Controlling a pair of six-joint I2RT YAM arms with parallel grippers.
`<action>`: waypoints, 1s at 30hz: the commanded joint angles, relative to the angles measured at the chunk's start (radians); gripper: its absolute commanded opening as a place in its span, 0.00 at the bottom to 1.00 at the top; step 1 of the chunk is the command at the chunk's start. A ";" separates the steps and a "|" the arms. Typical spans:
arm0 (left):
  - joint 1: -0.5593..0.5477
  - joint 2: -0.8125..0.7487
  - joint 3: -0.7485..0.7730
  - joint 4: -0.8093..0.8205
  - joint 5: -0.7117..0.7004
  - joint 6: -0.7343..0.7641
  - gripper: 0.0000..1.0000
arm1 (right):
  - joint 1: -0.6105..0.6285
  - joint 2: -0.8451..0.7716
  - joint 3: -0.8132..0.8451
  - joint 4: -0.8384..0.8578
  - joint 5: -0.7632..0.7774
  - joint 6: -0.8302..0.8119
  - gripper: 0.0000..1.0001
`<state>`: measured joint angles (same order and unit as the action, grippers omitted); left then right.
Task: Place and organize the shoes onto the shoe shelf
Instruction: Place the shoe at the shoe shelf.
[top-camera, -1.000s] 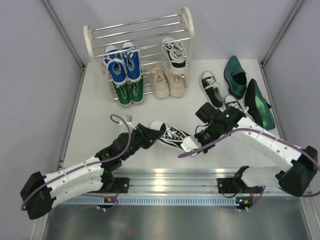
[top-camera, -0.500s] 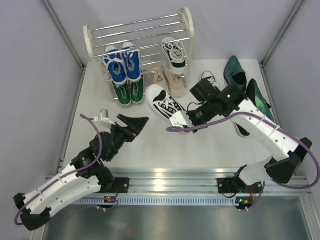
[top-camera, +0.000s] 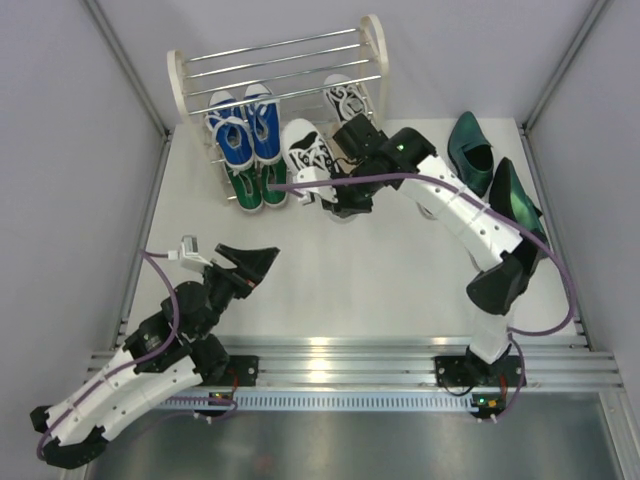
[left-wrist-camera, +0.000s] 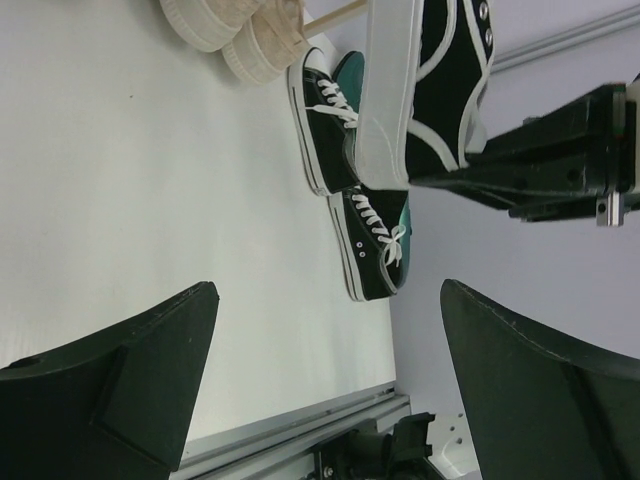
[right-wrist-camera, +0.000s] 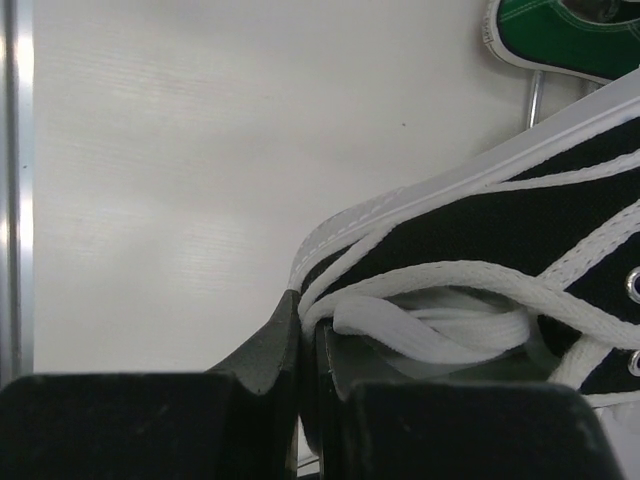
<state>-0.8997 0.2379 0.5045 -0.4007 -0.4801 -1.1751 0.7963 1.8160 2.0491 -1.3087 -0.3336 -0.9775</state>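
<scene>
A black-with-white sneaker (top-camera: 305, 155) hangs in front of the shoe shelf (top-camera: 275, 60), next to the blue pair (top-camera: 245, 130) and above the green pair (top-camera: 255, 185). My right gripper (top-camera: 336, 195) is shut on its collar edge; in the right wrist view the fingers (right-wrist-camera: 270, 345) pinch the rim beside the white laces of the sneaker (right-wrist-camera: 500, 220). Another black-with-white sneaker (top-camera: 350, 100) lies on the shelf. My left gripper (top-camera: 250, 265) is open and holds nothing, high at the near left; its wrist view shows the jaws wide apart (left-wrist-camera: 328, 300) and the carried sneaker (left-wrist-camera: 430, 90) far off.
Two dark green dress shoes (top-camera: 470, 150) lie at the right by the wall. A black-with-white pair (left-wrist-camera: 325, 125) rests on the table beyond the held shoe, and the beige pair (left-wrist-camera: 240, 30) sits at the shelf's foot. A metal rail (top-camera: 330, 365) runs along the near edge.
My left gripper let go of the sneaker, opened wide and drew back to the near left. My right arm carried the sneaker from mid-table up to the shelf front.
</scene>
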 joint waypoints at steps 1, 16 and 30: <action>0.002 -0.003 -0.003 -0.023 0.000 0.012 0.98 | -0.006 0.049 0.155 0.101 0.044 0.065 0.00; 0.002 -0.012 -0.023 -0.021 -0.009 0.005 0.98 | -0.078 0.262 0.326 0.356 0.123 0.030 0.00; 0.002 -0.014 -0.049 -0.021 -0.022 -0.037 0.98 | -0.111 0.330 0.329 0.549 0.156 0.000 0.02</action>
<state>-0.8997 0.2310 0.4660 -0.4290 -0.4889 -1.2022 0.7025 2.1551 2.3005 -0.9337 -0.1978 -0.9524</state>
